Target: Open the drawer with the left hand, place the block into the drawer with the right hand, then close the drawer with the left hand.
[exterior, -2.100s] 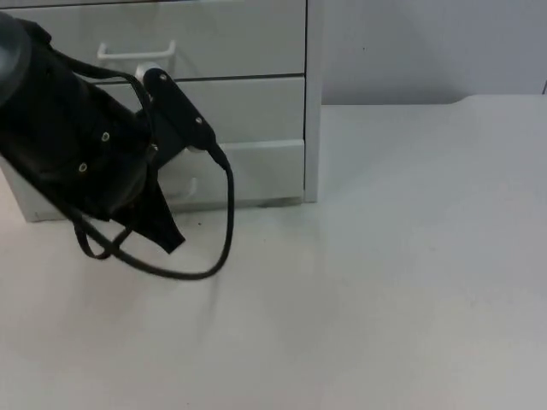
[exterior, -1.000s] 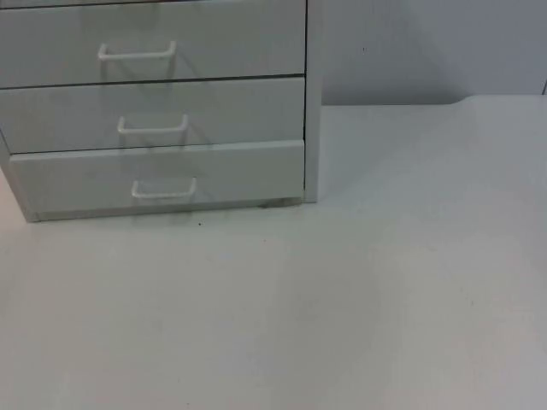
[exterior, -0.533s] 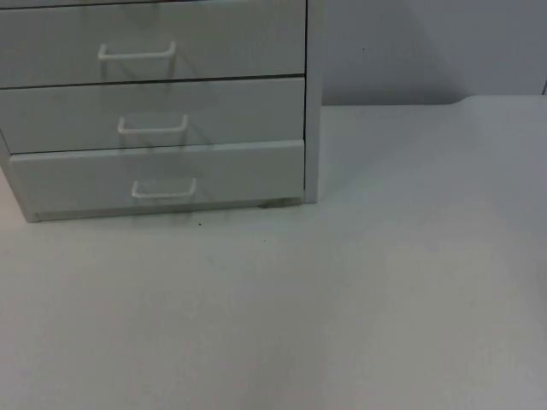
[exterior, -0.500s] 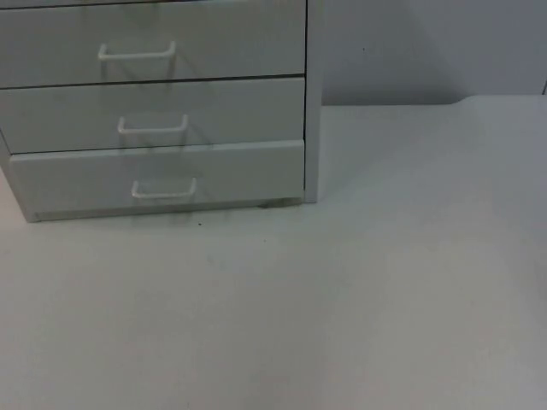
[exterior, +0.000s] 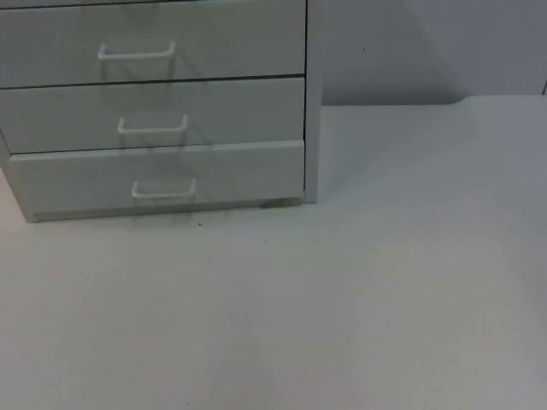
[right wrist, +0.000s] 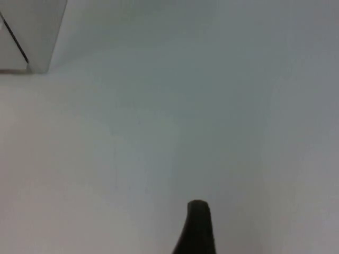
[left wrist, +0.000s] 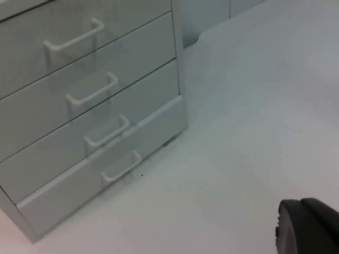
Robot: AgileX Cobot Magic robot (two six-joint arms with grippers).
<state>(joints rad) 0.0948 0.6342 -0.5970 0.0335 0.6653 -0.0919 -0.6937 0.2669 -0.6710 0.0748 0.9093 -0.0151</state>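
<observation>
Drawer unit (exterior: 154,111) sat at the back left of the counter (exterior: 359,299), against the wall (exterior: 427,47). All drawers looked shut; the bottom one (exterior: 158,175) stood slightly proud of the two above it, handle (exterior: 164,189) untouched. No block could be made out on the counter, so I couldn't tell where it was; by the look of things it may have been inside a shut drawer already.

Risks, as a judgement:
- If the block was still out of sight, the right arm had nothing to pick, and the place step would stall.
- Handles were thin, white on white, stacked close. A slightly off approach could hook the wrong one or slip off.
- The unit seemed light and loose on the counter, so a pull might drag it instead of sliding the drawer.

Left claw (left wrist: 307,227) was back from the unit, over bare counter, touching nothing; it was shut. Right claw (right wrist: 197,222) was over bare counter near the unit's corner, holding nothing visible; width not visible, can't tell. Both arms were moving.
</observation>
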